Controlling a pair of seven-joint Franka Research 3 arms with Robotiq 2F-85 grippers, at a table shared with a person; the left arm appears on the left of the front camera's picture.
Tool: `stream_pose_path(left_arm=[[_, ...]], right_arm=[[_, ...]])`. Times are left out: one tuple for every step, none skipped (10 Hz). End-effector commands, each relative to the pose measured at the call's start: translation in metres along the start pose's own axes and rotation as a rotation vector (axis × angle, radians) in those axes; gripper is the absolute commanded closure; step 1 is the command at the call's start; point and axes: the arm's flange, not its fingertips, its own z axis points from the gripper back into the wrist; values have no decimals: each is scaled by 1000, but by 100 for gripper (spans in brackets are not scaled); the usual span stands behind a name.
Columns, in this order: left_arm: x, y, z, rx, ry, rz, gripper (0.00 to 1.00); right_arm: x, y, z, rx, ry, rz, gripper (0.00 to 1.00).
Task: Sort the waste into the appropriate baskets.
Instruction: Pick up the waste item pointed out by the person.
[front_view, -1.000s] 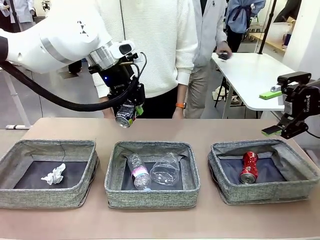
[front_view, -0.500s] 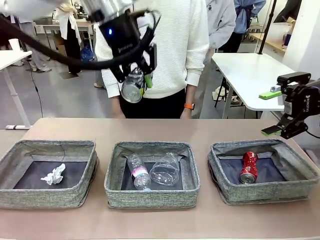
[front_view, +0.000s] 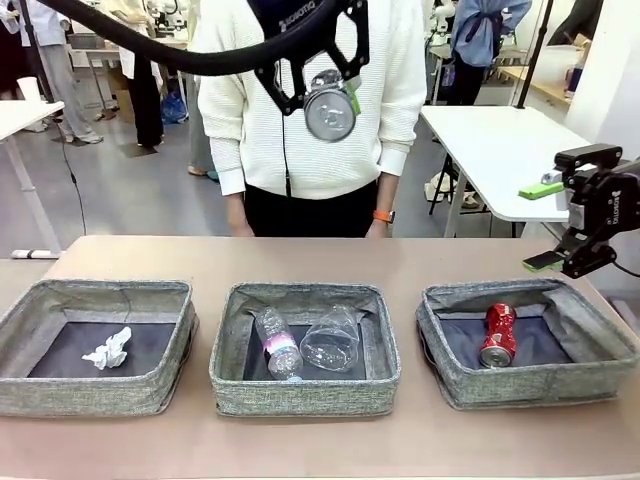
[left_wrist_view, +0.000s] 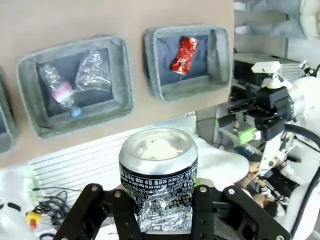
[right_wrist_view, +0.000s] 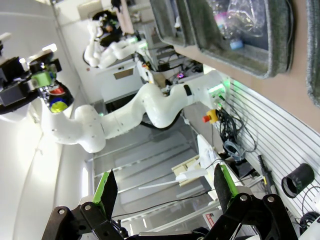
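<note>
We see the left gripper (front_view: 330, 100) has risen further since a moment ago, now high in front of the person's (front_view: 310, 130) chest and right of where it was. It's clamped on the can (left_wrist_view: 158, 175), which sits between its fingers, top end facing the wrist camera, well above the baskets (front_view: 305, 350). The right gripper (front_view: 575, 255) hasn't moved, jaws wide and holding nothing, held high above the table.
</note>
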Motion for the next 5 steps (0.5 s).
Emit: stream_pose_path(left_arm=[[4,-9,6,-77,41,-16,79],[11,-7,13,-101,56,15,79],[21,0,18,-79,84,43,79],[27,7,20,-50,110,30,79],[29,15,17,-18,161,-21,79]], right_arm=[[0,4,-1,23,0,5,0],[0,4,-1,23,0,5,0],[0,4,-1,23,0,5,0],[0,4,-1,23,0,5,0],[0,4,-1,23,0,5,0]])
